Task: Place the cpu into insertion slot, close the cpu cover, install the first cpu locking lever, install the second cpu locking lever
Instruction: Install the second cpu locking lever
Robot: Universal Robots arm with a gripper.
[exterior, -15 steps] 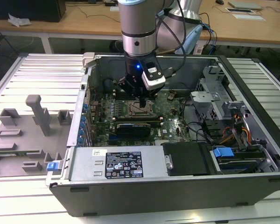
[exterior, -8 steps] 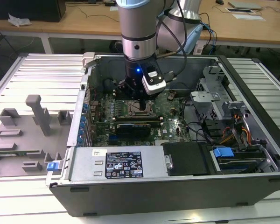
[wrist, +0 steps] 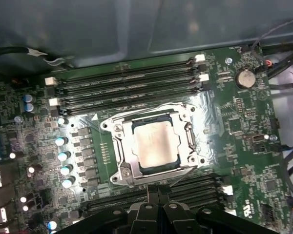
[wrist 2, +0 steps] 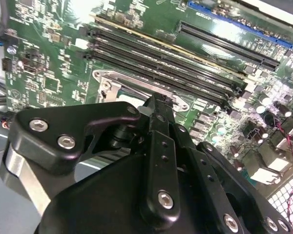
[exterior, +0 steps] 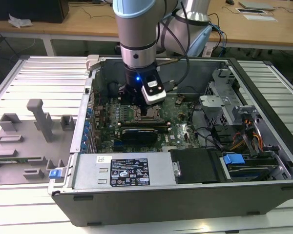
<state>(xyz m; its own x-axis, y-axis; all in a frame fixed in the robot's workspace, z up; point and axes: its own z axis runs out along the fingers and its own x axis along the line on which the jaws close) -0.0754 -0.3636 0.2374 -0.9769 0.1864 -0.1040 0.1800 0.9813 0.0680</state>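
Pale silvery square cpu [wrist: 155, 145] sits in dark-framed insertion slot [wrist: 118, 146], silver-grey metal cpu cover [wrist: 188, 134] apparently lowered. Black gripper [wrist: 157, 191] fingers clenched together, grasping nothing. Little legible writing.

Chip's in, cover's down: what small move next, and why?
Probably ease the pincer toward a locking lever: the cpu lies seated under the closed cpu cover, and the shut pincer hovers right at the socket's edge.

Bright overhead light, glare on the motherboard [wrist: 244, 126] around the cpu cover [wrist: 154, 146]; soft blur in both wrist views; dim chassis interior.
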